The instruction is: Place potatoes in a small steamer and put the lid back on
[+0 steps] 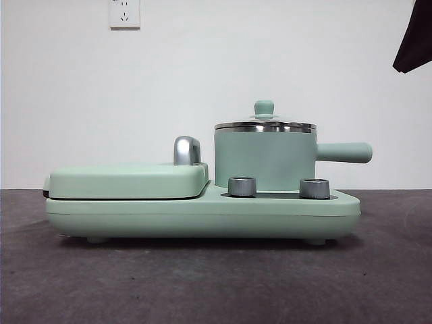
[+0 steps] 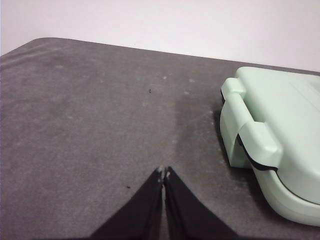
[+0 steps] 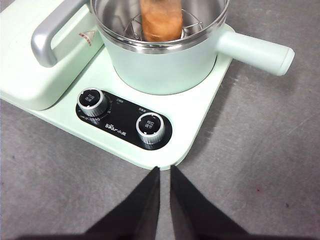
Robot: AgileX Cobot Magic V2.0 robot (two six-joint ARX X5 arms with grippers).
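Potatoes: one, an orange-brown lump [image 3: 161, 20]; only part of it shows in the right wrist view.
Small steamer: one mint-green pot [image 1: 263, 158] with a steel rim, its straight side handle [image 1: 344, 152] sticking out level.
Lid: one, clear glass with a steel rim [image 1: 264, 126] and a mint-green knob [image 1: 264, 106], sitting flat on the small steamer in the front view.
Dials: two steel dials [image 1: 242, 186] [image 1: 314, 188] on a black panel in front of the pot.
Griddle: one flat mint-green hinged griddle [image 1: 128, 181], closed, with a chrome handle [image 1: 187, 150], beside the pot on the same mint-green base [image 1: 202, 216].
Contents of the small steamer: the potato lies inside it on a steel rack [image 3: 192, 25].
Right end effector: [image 3: 164, 170] over the desk [image 1: 202, 283] just off the base's corner nearest the dials. Its jaws are drawn almost together with a thin slit between them, and they grip nothing.
Potato relative to the right end effector: well apart, beyond the dial panel and inside the pot.
Left end effector: [image 2: 164, 172] over bare desk, to the side of the griddle's hinged end. Its jaw tips meet and it holds nothing.
Potato relative to the left end effector: not seen from that wrist.
Front view, top corner: one black arm tip [image 1: 412, 37]; it is the right arm's.
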